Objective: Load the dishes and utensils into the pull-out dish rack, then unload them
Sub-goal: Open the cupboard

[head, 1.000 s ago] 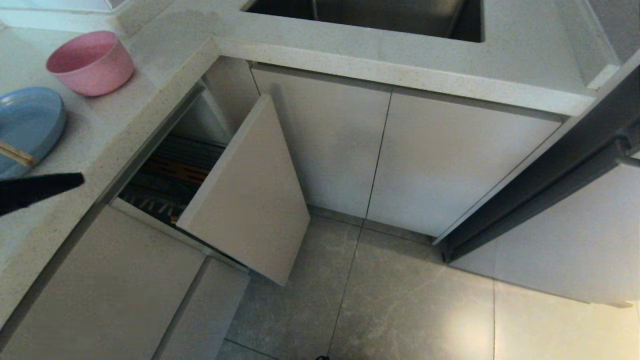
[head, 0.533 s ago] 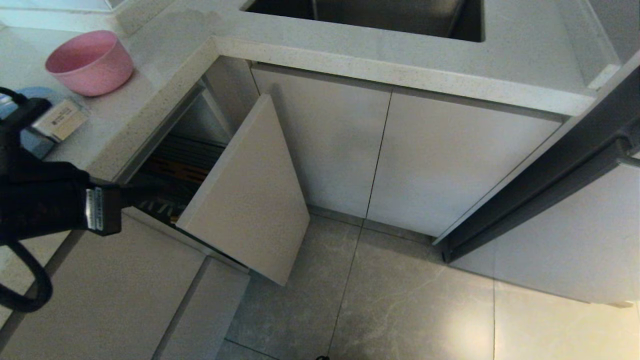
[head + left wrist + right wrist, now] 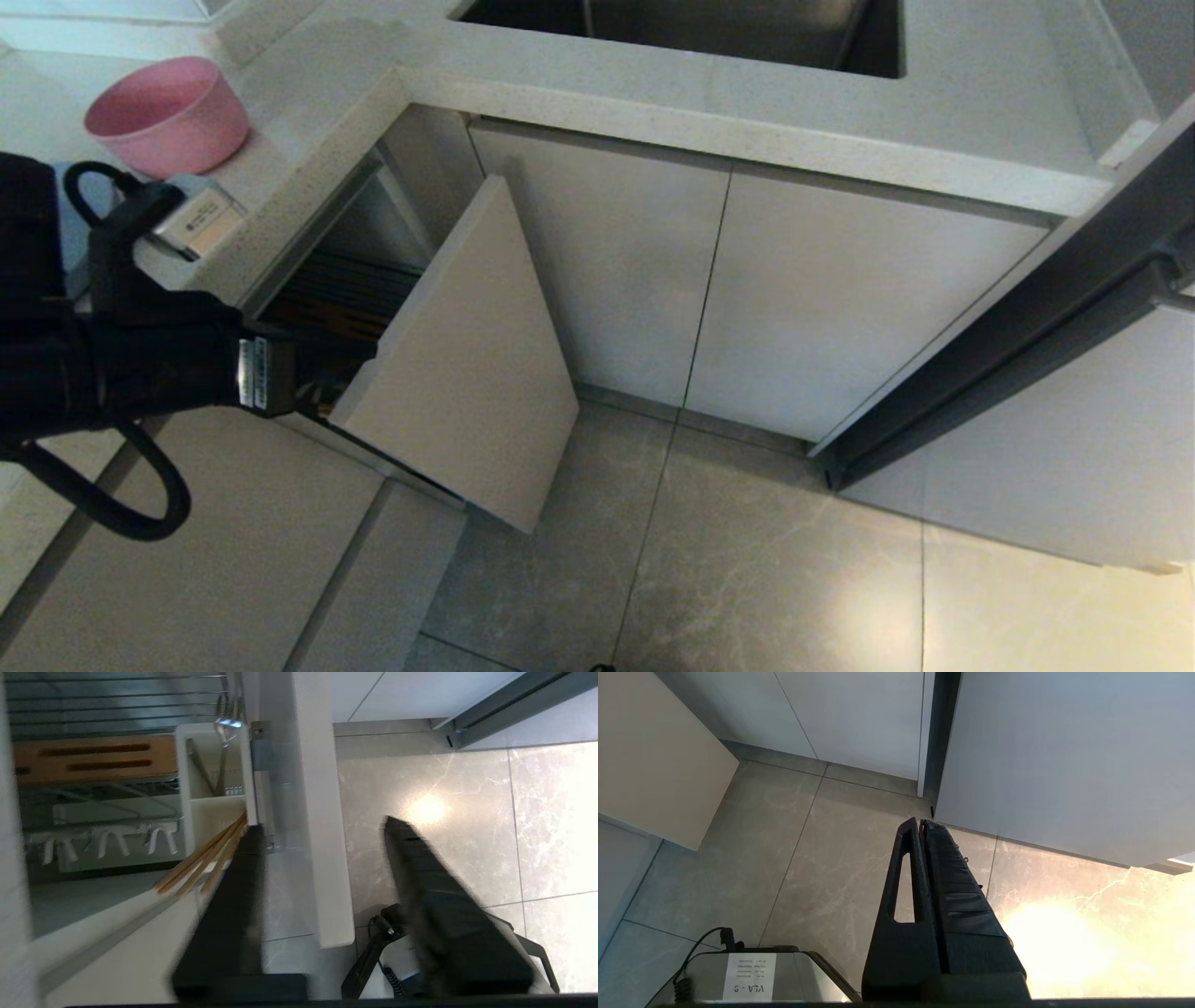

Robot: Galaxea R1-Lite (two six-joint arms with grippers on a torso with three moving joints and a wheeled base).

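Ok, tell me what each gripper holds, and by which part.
Nothing. The left gripper is open; the chopsticks lean in the white caddy beside one finger, outside the gap. The right gripper is shut, empty.

Black left arm (image 3: 112, 364) trailing a looped black cable (image 3: 112, 504) and white barcode label; black right hand (image 3: 922, 823) with ribbed fingers.

wooden chopsticks (image 3: 205, 861), glossy floor tiles (image 3: 794, 560)
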